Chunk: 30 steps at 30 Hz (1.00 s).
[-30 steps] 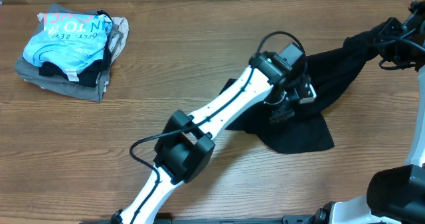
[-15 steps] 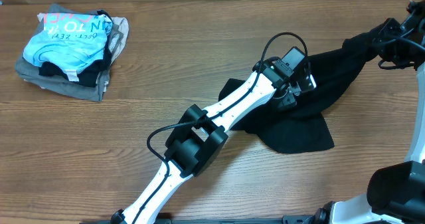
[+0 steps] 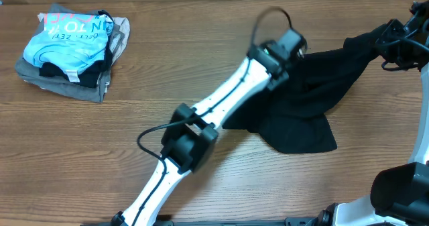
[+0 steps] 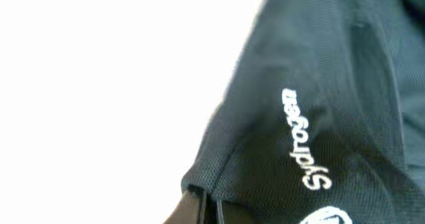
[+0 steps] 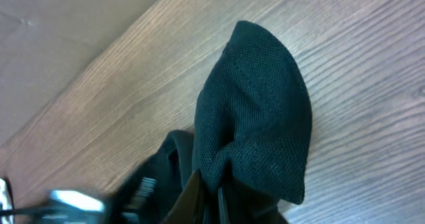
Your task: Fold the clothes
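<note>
The clothes (image 3: 301,115), one black mesh garment, lie crumpled on the wooden table right of centre, stretching up toward the far right. My left gripper (image 3: 293,50) is over its upper left part, shut on a fabric edge. In the left wrist view the clothes (image 4: 332,58) fill the right side, with a white printed logo (image 4: 305,141), and the left gripper (image 4: 211,212) pinches a hem. My right gripper (image 3: 387,41) holds the far right corner raised. In the right wrist view the right gripper (image 5: 216,207) is shut on a bunched fold of the clothes (image 5: 259,111).
A pile of folded garments (image 3: 70,48), light blue printed shirt on grey ones, sits at the far left back. The left arm (image 3: 201,125) crosses the table's middle diagonally. The right arm's base (image 3: 402,192) stands at the near right corner.
The left gripper has gone from open to shut on the garment's edge and moved slightly toward the table's far side. The right gripper has stayed in place.
</note>
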### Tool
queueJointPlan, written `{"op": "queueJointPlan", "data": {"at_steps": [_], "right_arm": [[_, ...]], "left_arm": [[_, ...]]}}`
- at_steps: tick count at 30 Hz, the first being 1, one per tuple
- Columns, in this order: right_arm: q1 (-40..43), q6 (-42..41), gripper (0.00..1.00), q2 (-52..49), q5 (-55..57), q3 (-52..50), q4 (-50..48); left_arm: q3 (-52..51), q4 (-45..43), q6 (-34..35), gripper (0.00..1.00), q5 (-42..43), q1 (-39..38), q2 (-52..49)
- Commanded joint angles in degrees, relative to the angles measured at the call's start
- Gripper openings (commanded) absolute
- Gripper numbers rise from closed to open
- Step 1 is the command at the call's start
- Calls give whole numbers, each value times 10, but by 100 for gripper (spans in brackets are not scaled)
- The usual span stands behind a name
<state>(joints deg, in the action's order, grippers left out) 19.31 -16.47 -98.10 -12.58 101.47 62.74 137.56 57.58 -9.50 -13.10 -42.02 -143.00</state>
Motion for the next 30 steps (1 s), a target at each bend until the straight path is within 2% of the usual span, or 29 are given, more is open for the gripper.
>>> {"op": "queueJointPlan", "data": {"at_steps": [1,5,11,22,23,25,26,27,30], "right_arm": [[0,2,4,0,5,5,2],[0,2,4,1,-6,5,7],[2,2,4,30,-53,6,5],[33,28,5,174,-60,6,67],[34,33,10,184,-59,6,78],[35,48,36,203,-60,6,104],[35,50,42,210,-59,6,114],[35,53,45,216,-60,6,126],[33,61,43,222,-60,6,150]], "left_arm": [[90,45,66,4,-38,48,65],[140,106,78,4,-38,84,106],[146,152,78,4,-38,121,180],[146,179,83,4,-39,165,362],[146,185,83,4,-39,165,375],[146,197,84,4,-38,165,401],[146,203,87,4,-35,165,412],[146,208,90,4,-30,165,421],[146,220,91,4,3,165,434]]}}
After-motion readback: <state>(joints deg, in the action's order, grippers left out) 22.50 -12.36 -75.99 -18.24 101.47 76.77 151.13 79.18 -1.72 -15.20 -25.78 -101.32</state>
